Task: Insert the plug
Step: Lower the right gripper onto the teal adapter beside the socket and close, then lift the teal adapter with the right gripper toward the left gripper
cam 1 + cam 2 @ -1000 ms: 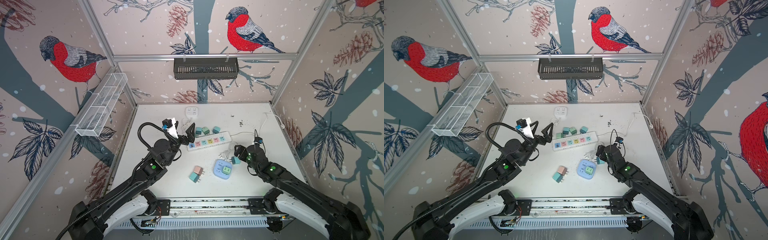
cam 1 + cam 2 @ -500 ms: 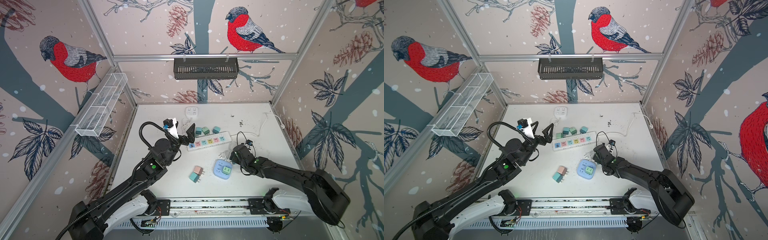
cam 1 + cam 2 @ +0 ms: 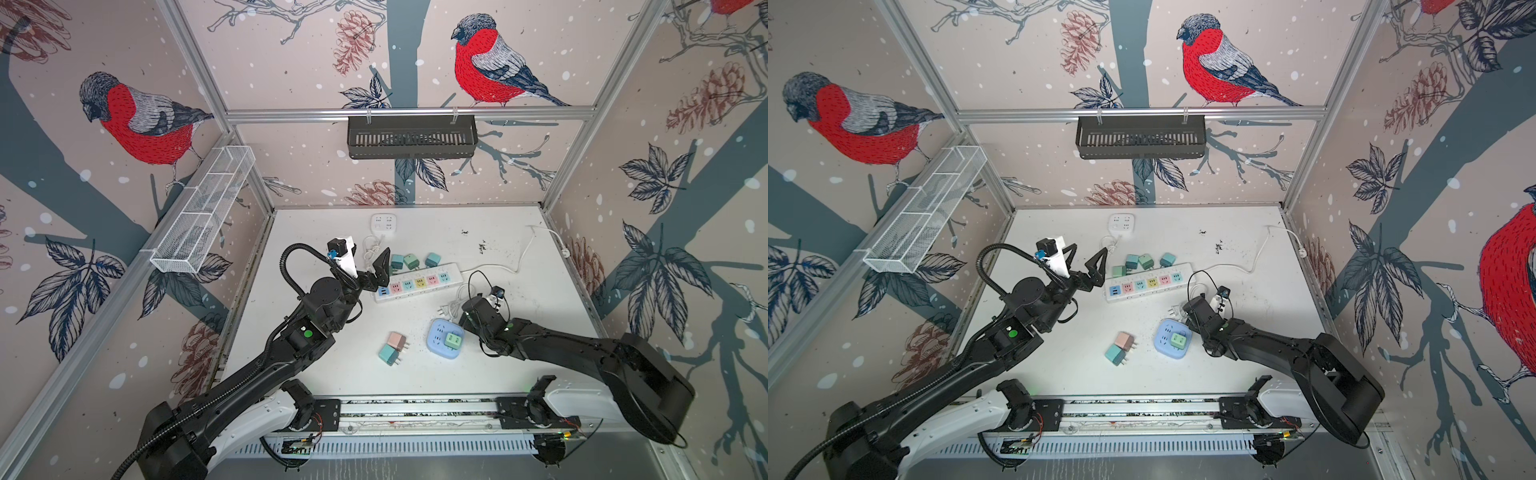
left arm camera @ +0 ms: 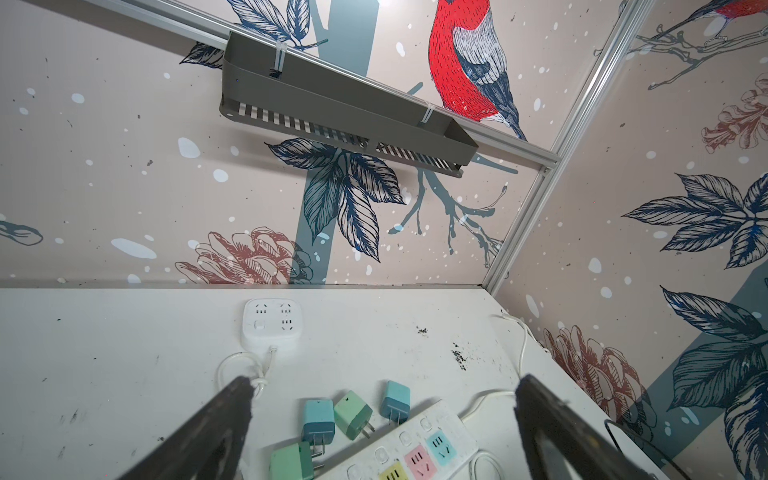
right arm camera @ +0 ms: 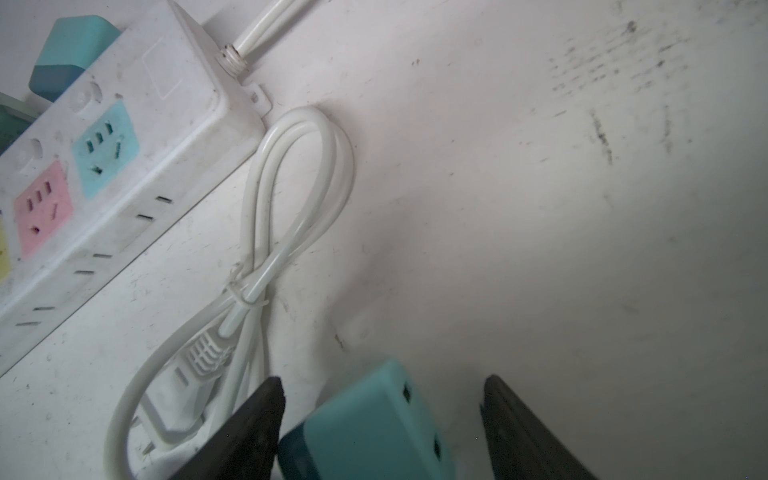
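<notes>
Boxy, smooth teal plug [image 5: 374,419] sits near the cord end of the white plastic strip [image 5: 183,124], between the right gripper's [image 5: 382,384] half-spread black fingers: one touches it, one stands clear. Left gripper [image 4: 383,383], wide and empty, hovers over the strip's other end.

1. Your left gripper [image 3: 1089,249] hangs above the power strip's [image 3: 1148,284] blue-socket end, jaws wide.
2. Your right gripper [image 5: 382,380] sits low by its cord end, jaws partly apart around a teal plug [image 5: 374,428].

4 teal plugs [image 3: 1167,259], 3 green plugs [image 3: 1145,261], 1 pink plug [image 3: 1124,340], 1 power strip [image 3: 1148,283], 1 white socket [image 3: 1121,222], 1 blue socket [image 3: 1162,348].
</notes>
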